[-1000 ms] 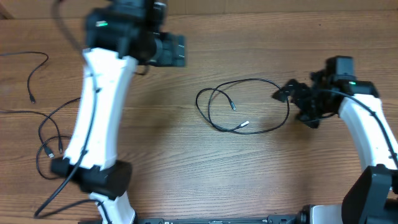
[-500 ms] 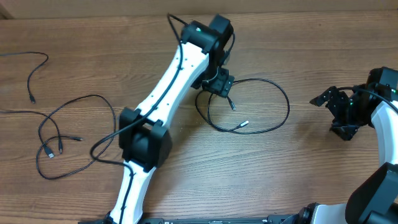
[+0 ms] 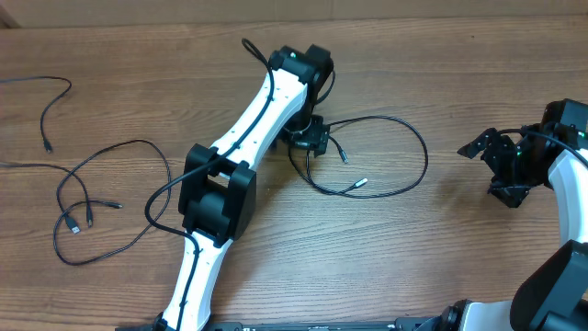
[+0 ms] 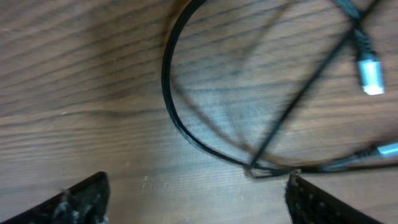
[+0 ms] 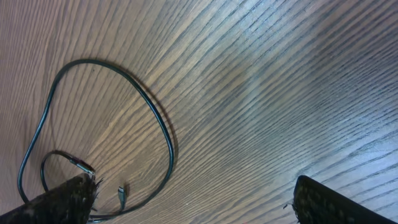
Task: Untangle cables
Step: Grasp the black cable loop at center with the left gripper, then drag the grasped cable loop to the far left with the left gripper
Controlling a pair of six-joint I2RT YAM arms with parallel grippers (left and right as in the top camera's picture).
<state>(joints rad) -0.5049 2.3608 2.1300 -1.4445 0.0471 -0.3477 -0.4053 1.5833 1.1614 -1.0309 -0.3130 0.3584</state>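
**2 open grippers, 1 looped cable (image 3: 425, 152) near the table's middle**

1 thin black cable lies in overlapping loops a little right of the middle of the wooden table (image 3: 386, 267). Its 2 silvery plug tips (image 3: 361, 182) lie inside the large loop, apart from each other. The left wrist view shows a strand curving across the wood, a second strand crossing it, and 2 bright plug tips near the right edge.

The left gripper (image 3: 308, 142) is down at the left end of this loop, just over the smaller ring. From its wrist camera, its 2 fingers (image 4: 81, 199) stand far apart. The crossing strands lie on the wood just ahead of the gap, and nothing is clamped between them.

The other cables (image 3: 92, 198) lie well apart on the table's left side. 1 is a loose tangle with small plugs near its lower left. Another thin cord runs along the far left edge above it.

The right gripper (image 3: 485, 170) is well to the right of the loop, clear of it. Its fingers (image 5: 329, 199) are spread wide with only bare wood between them. Its camera sees only part of the loop, at the left.
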